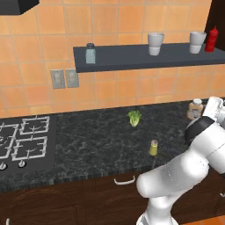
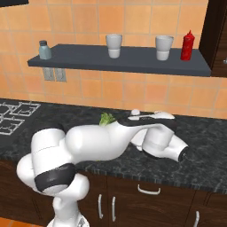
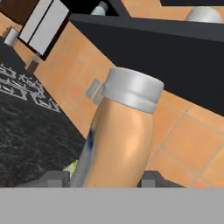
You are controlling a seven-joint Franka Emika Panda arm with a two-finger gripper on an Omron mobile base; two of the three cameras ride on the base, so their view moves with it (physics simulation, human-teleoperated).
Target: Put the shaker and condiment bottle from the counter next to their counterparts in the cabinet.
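Note:
The tan-orange condiment bottle (image 3: 122, 140) with its pale cap stands between my fingers (image 3: 54, 178) in the hand view, and both pads press its sides. My gripper (image 3: 104, 178) is shut on it. In the left base view the condiment bottle (image 1: 195, 109) is held up above the counter in my hand. The olive-yellow shaker (image 1: 153, 147) stands upright near the counter's front, left of my arm. On the cabinet shelf (image 1: 132, 57) a grey-blue shaker (image 1: 90, 53) stands at the left end and a red bottle (image 1: 212, 38) at the right end.
Two white cups (image 1: 155, 44) (image 1: 197, 42) stand on the shelf between the counterparts. A green lettuce (image 1: 134, 117) lies mid-counter. A stove (image 1: 26, 140) occupies the counter's left. Wall outlets (image 1: 64, 78) sit under the shelf. My arm hides much of the counter (image 2: 208, 146) in the right base view.

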